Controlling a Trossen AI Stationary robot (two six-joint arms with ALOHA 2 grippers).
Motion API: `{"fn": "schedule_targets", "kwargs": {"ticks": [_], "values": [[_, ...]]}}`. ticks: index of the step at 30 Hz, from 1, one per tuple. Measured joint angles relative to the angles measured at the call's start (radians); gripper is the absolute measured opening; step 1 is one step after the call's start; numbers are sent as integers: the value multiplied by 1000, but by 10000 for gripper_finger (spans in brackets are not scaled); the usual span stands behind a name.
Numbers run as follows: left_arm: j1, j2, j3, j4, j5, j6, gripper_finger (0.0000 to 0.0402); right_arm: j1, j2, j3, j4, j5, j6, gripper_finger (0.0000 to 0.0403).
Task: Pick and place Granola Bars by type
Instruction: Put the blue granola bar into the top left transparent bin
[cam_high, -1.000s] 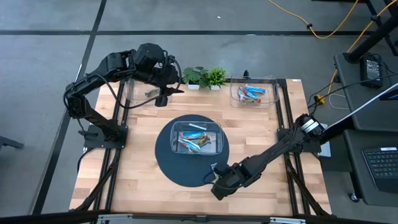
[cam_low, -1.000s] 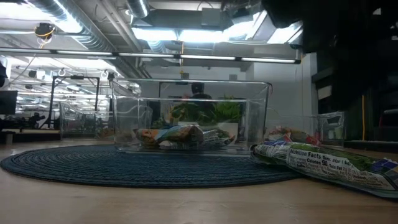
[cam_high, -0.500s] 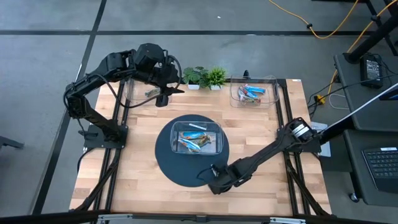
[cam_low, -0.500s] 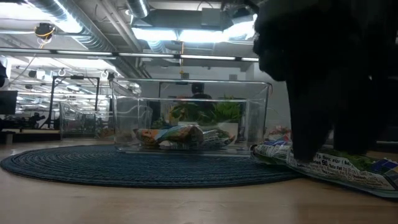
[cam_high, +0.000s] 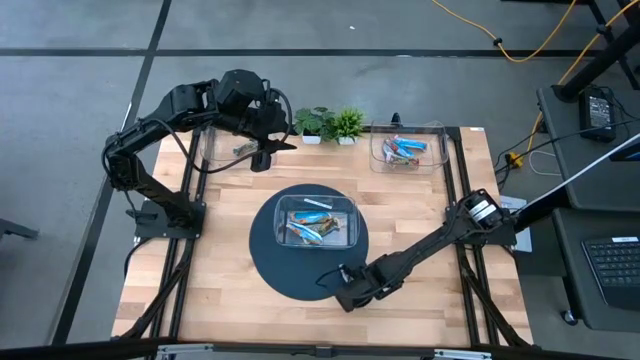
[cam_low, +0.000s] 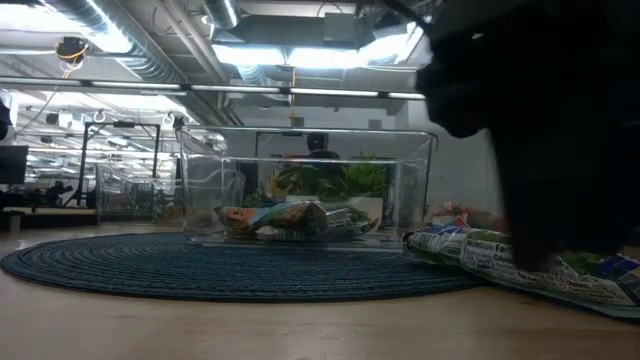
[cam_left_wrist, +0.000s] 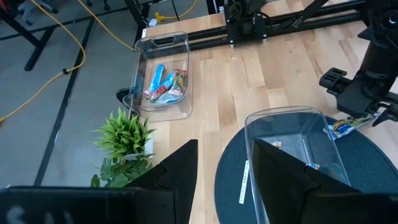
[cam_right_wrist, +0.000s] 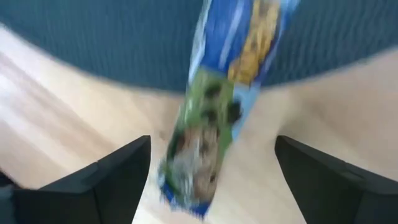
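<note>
Granola bar (cam_right_wrist: 214, 118), lying across the mat (cam_high: 270, 262) edge and the table, is straddled by the wide-open, empty right gripper (cam_high: 343, 296) for a pick, while the left gripper (cam_high: 261, 158), half-open and empty, is kept by the far left bin (cam_high: 205, 152)

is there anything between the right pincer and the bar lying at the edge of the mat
Nothing visible. The right pincer is open with its fingers on either side of the granola bar, which lies half on the round mat and half on the table. No other object sits between them.
</note>
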Motion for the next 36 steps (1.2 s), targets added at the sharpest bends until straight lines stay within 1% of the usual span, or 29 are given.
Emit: {"fn": "schedule_targets", "kwargs": {"ticks": [4,9,13,16,19,24,31,33,36], "values": [[0,0,0,0,0,-2,143,25,0,0,-6,-19,25,347],[0,0,0,8,0,-1,143,38,0,0,-29,-11,50,345],[0,0,0,32,0,-2,143,38,0,0,-30,-11,51,321],[0,0,0,56,0,-5,143,37,1,0,-36,-11,48,288],[0,0,0,69,0,-18,143,37,1,-2,-44,-10,46,244],[0,0,0,70,0,-25,143,37,2,-3,-53,-10,27,152],[0,0,0,70,0,-37,143,39,3,-2,-23,-17,-8,23],[0,0,0,70,0,-46,143,39,1,-1,-25,-22,-18,11],[0,0,0,70,0,-51,143,38,-8,-2,-45,-46,-33,21]]}}
